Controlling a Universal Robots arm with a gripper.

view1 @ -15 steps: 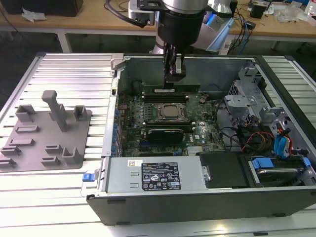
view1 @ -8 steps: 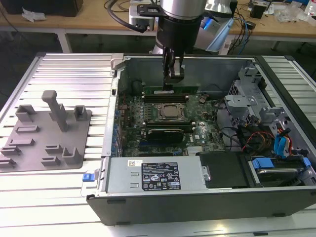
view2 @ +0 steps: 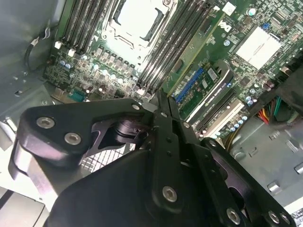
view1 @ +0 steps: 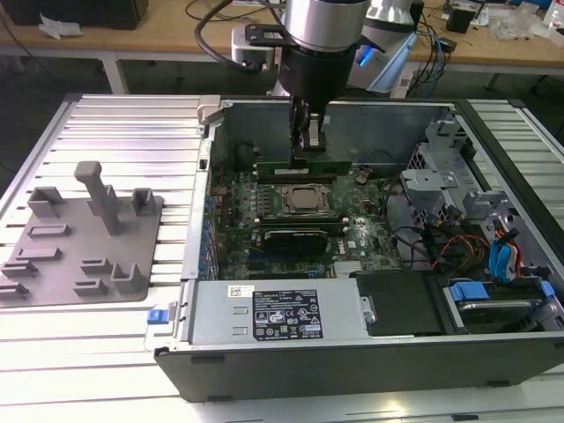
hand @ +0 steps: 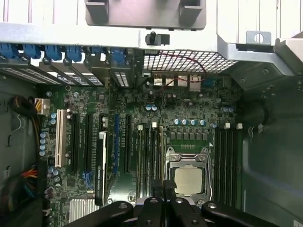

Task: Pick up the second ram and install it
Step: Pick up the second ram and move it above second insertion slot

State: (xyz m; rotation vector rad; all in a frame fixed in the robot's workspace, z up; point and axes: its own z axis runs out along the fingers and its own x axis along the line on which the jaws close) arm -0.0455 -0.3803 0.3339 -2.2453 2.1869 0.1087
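The second ram (view1: 278, 166) is a long green stick standing on edge over the memory slots just behind the silver processor (view1: 304, 199) inside the open computer case. My gripper (view1: 308, 145) reaches straight down onto the stick's middle, fingers shut on its top edge. In the second wrist view the black fingers (view2: 163, 97) meet tightly and the green stick (view2: 199, 47) runs away from them beside the processor socket (view2: 137, 16). In the first wrist view the gripper (hand: 164, 187) sits by the processor (hand: 187, 182), with the ram (hand: 161, 156) seen edge-on along the slots.
A grey tray (view1: 79, 238) with upright holders lies on the slatted table at the exterior view's left. Inside the case are a black expansion card (view1: 295, 236), the power supply (view1: 282, 313) at the front and a drive cage with cables (view1: 493, 256) at the right.
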